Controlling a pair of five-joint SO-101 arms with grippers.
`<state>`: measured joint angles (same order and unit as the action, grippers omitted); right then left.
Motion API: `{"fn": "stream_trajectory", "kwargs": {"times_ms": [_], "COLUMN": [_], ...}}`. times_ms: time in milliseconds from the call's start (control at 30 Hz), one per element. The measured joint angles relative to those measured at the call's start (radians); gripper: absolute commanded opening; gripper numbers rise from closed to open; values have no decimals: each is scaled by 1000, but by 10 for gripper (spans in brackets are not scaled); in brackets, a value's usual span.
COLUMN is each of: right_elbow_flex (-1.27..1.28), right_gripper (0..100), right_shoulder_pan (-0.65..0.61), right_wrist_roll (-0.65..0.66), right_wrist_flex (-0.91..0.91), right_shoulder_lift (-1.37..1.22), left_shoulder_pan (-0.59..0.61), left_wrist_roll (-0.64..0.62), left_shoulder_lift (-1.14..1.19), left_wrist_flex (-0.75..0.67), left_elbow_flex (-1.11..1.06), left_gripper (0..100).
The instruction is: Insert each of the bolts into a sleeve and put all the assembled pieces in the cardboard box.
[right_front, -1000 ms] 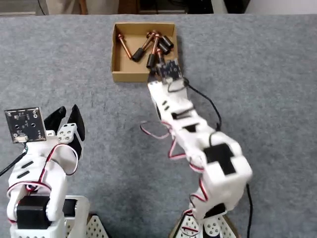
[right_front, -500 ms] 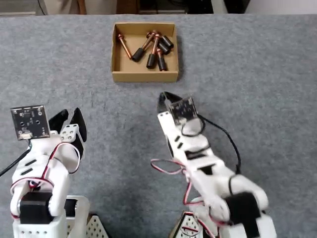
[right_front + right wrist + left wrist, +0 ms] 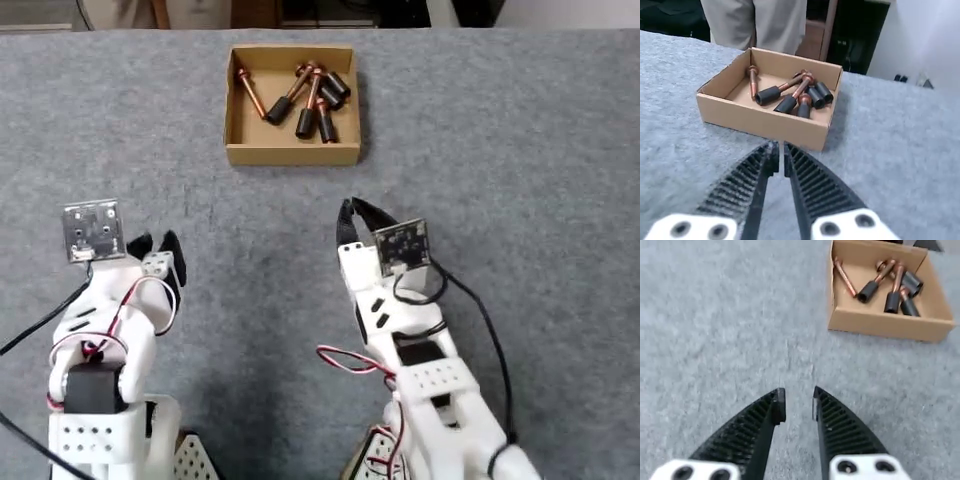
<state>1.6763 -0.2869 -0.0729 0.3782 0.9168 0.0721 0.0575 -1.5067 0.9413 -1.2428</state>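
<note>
**Both my grippers empty, the pieces lying in the box**

My left gripper (image 3: pixel 798 402) hangs low over the grey table (image 3: pixel 520 140). Its two black fingers are parted by a small gap with nothing between them. My right gripper (image 3: pixel 779 154) is closed down to a bare sliver and also grips nothing. It points toward the cardboard box (image 3: pixel 292 153).

The box sits on the far side of the table, well apart from both grippers and more nearly ahead of my right one than my left. Inside it the bolts (image 3: pixel 314 84) lie in a loose heap toward the middle and right. Their copper shafts stick out of black sleeves (image 3: pixel 306 122), and some pieces touch or cross each other. I cannot count them surely where they overlap. One more bolt (image 3: pixel 249 92) lies slanted along the box's left wall, a little apart from the heap, and shows copper along its whole length.
</note>
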Motion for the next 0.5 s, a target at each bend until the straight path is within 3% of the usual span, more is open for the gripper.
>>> {"fn": "stream_trajectory", "kwargs": {"times_ms": [367, 500], "right_elbow_flex": [2, 2], "right_gripper": [2, 2], "right_shoulder_pan": [5, 5], "right_wrist_roll": [-61, -61], "right_wrist_flex": [-979, -1252], "right_shoulder_lift": [809, 888], "left_shoulder_pan": [0, 0], "left_wrist_roll": [0, 0], "left_shoulder_lift": [0, 0], "left_wrist_flex": [-2, 9], "left_elbow_flex": [-103, -169], "left_gripper": [102, 102]}}
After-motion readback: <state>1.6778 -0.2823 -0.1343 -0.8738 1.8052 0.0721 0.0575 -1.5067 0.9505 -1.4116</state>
